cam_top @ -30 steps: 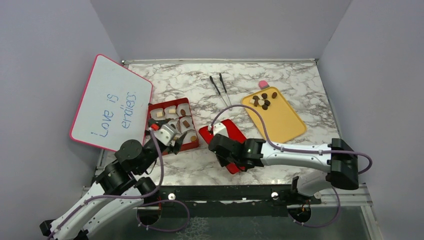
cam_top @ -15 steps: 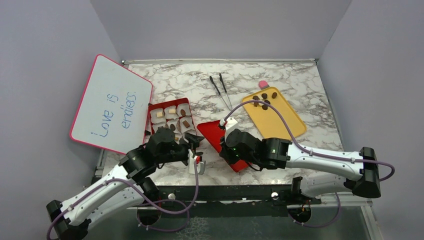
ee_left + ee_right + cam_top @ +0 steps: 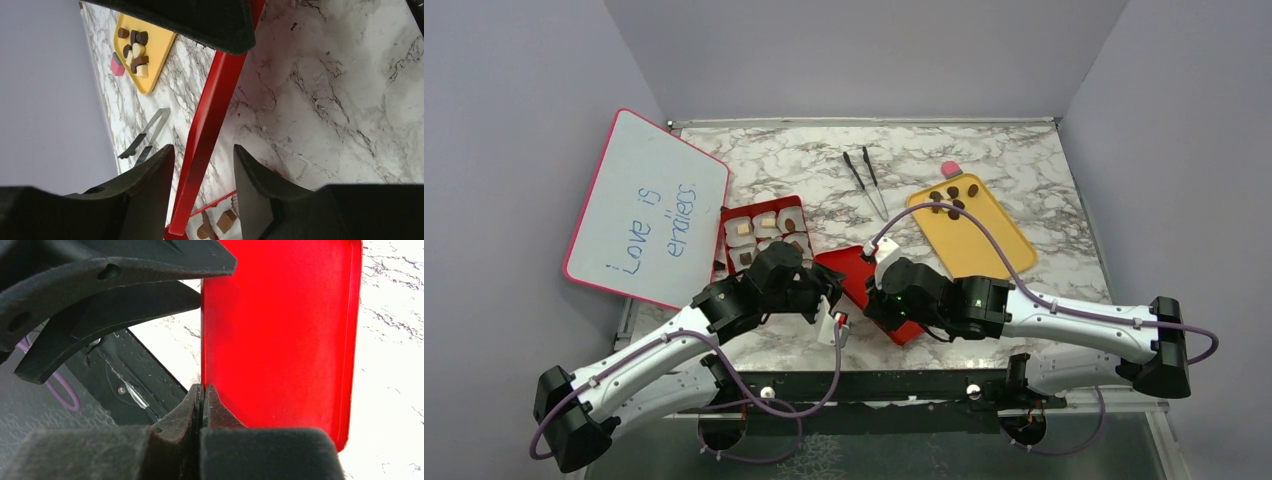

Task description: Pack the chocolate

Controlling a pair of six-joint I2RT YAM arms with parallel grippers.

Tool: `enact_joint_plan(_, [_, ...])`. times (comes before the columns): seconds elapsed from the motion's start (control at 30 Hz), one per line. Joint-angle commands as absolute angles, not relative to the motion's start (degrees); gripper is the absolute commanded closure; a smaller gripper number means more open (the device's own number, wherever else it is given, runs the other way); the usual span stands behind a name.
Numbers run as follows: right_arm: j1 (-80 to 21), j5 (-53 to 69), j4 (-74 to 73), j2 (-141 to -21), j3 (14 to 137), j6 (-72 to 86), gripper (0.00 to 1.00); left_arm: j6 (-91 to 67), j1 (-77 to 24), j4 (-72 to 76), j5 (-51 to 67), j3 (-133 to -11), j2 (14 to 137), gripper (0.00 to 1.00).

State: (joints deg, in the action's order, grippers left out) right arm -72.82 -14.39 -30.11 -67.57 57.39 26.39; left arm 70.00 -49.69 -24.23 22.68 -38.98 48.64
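Partly, left arm (image 3: 734, 300) hides red box (image 3: 760, 204); right tool (image 3: 202, 387) clamps lid (image 3: 280, 330).

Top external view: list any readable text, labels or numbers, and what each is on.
"Love is endless." in blue handwriting on the pink-framed whiteboard. The last letters of the second line are not sharp, so "endless" is the likely reading.
No text, label or number can be read on the red lid or the yellow tray.
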Motion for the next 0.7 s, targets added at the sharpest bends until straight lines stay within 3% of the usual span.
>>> enact_joint_plan(0.0, [-73.21, -13.36, -28.77, -66.17, 58.3, 24.87, 0.99, 72.93, -49.91, -22.06, 24.99, -41.05, 49.39, 0.58])
enact_joint_plan(0.17, [-73.21, -14.04, -28.84, -65.73, 59.71, 24.99, 0.99, 72.43, -49.94, -21.57, 25.96, -41.16, 49.29, 0.81])
enact_joint_plan(0.37, [-73.21, -13.99, -28.63, -64.58, 60.07, 24.7, 0.99, 73.26, -50.04, -21.62, 26.37, -40.36, 49.44, 0.75])
enact_joint_plan(0.5, [-73.23, -13.13, -28.37, -64.64, 60.09, 24.19, 0.99, 73.67, -50.03, -21.39, 25.49, -40.51, 50.74, 0.65])
enact_joint_plan(0.67, [-73.21, -15.79, -29.27, -65.05, 60.3, 24.65, 0.99, 71.42, -50.03, -21.43, 25.58, -41.69, 52.75, 0.75])
